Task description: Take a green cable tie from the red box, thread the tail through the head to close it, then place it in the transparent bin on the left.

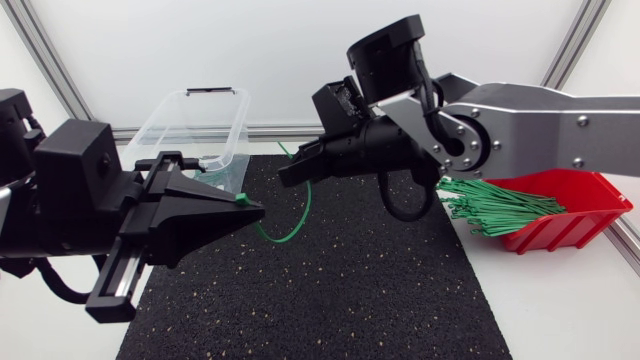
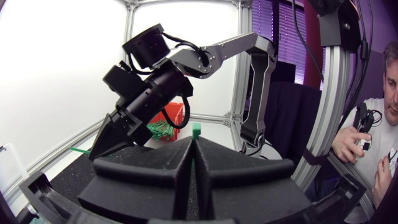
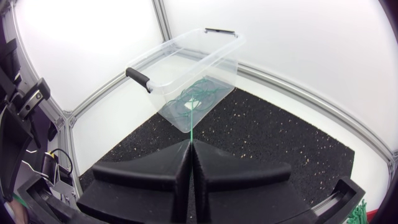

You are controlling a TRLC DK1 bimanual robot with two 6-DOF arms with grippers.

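One green cable tie (image 1: 303,218) hangs in a curve above the black mat between my two grippers. My left gripper (image 1: 258,211) is shut on its head end; the green head (image 2: 196,129) pokes up from between the closed fingers. The tail is pinched in my right gripper (image 1: 283,177), also shut, and in the right wrist view the thin tail (image 3: 191,132) runs out ahead of that gripper (image 3: 189,143). The two fingertips stand close together, just apart. The red box (image 1: 590,225) at the right holds a bundle of green ties (image 1: 495,205). Far left stands the transparent bin (image 1: 170,120).
A black speckled mat (image 1: 350,290) covers the table's middle, under both grippers. The bin (image 3: 217,46) has black handles, and several green ties (image 3: 200,94) lie on its floor. My right arm (image 1: 540,125) spans the area above the red box.
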